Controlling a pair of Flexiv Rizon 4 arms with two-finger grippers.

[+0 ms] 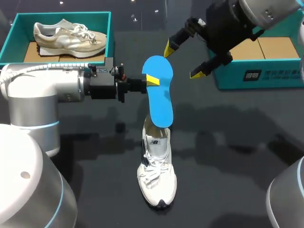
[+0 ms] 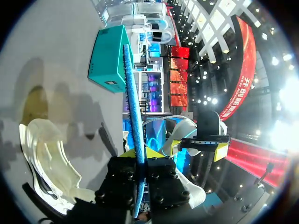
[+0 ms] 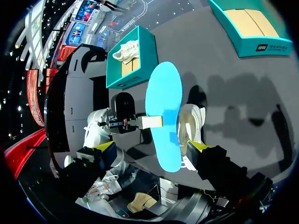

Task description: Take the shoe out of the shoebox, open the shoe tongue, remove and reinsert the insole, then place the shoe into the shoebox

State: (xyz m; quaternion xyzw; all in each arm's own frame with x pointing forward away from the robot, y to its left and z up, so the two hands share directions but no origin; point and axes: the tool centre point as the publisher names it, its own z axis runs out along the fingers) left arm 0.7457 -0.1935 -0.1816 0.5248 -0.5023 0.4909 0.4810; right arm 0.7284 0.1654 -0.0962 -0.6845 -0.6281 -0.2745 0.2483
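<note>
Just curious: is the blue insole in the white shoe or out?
Out: the left pincer holds the whole insole up, clear of the shoe.

Could not see the heel opening of the shoe (image 1: pixel 156 183) from the head view, covered by the lower end of the insole (image 1: pixel 160 102). Found only one yellow tip of the left claw (image 1: pixel 152 80) there, the other behind the insole. Missed a corner of the right shoebox (image 1: pixel 266 76), behind the right arm (image 1: pixel 237 26). Saw the insole only edge-on from the left wrist, and little of the shoe from the right wrist.
</note>
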